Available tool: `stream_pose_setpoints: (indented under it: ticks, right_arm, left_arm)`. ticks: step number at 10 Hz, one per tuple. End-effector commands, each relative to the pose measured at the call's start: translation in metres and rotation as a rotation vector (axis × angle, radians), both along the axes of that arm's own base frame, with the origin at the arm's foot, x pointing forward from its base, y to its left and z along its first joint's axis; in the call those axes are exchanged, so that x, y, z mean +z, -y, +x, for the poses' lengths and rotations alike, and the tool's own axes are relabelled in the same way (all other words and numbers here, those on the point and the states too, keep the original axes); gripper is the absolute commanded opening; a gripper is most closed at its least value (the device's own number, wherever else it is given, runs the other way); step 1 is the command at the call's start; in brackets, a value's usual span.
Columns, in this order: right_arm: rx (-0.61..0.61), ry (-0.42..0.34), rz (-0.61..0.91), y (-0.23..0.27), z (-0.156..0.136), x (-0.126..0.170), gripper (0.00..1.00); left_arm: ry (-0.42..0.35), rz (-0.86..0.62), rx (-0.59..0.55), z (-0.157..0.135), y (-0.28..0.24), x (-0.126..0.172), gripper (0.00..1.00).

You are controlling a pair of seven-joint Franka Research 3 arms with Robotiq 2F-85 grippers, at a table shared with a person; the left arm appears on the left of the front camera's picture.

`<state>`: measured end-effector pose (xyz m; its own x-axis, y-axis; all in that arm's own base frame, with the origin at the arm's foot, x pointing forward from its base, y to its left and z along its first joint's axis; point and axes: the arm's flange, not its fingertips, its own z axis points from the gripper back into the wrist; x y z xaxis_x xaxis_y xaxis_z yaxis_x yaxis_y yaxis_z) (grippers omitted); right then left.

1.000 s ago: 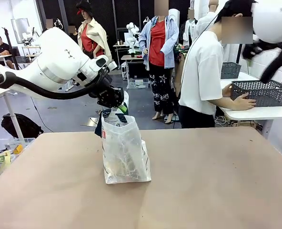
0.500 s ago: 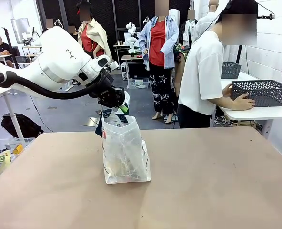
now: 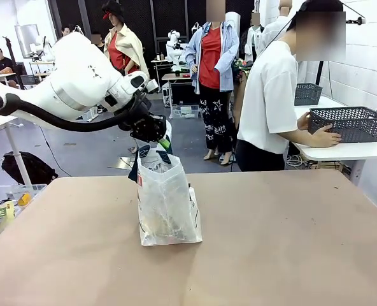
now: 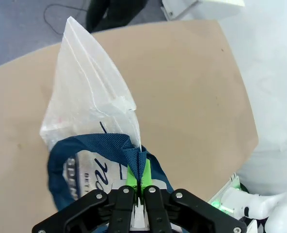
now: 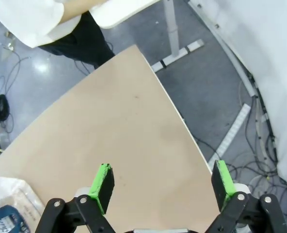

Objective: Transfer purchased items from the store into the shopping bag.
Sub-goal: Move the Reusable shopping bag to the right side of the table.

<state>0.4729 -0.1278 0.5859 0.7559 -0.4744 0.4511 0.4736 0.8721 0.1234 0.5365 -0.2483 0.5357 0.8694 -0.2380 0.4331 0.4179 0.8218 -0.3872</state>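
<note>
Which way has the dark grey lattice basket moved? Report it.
No. The dark grey lattice basket sits where it was on the white side table, under the person's hand.

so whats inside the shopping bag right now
Through the translucent shopping bag only a pale, yellowish blur shows near the bottom; which items cannot be told. The left claw, shut on the blue handle, is above and behind the open mouth.

shopping bag (image 3: 168, 204) upright on bench (image 3: 271, 242), left of middle | basket (image 3: 356, 123) on side table (image 3: 341, 150) far right, behind bench
</note>
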Motion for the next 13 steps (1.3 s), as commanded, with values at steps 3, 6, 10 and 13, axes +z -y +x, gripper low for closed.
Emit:
stream_pose_setpoints:
  ticks: [3, 6, 10, 13]
  right_arm:
    - [0.004, -0.019, -0.023, 0.000, 0.000, 0.002, 1.00]
    - [0.004, -0.019, -0.023, 0.000, 0.000, 0.002, 1.00]
    - [0.004, -0.019, -0.023, 0.000, 0.000, 0.002, 1.00]
    - [0.004, -0.019, -0.023, 0.000, 0.000, 0.002, 1.00]
  left_arm:
    - [0.057, 0.066, 0.223, 0.016, -0.076, 0.064, 0.00]
    - [0.007, 0.089, 0.448, 0.039, -0.156, 0.087, 0.00]
    - [-0.030, 0.082, 0.550, 0.055, -0.220, 0.103, 0.00]
    - [-0.061, 0.130, 0.594, 0.059, -0.252, 0.095, 0.00]
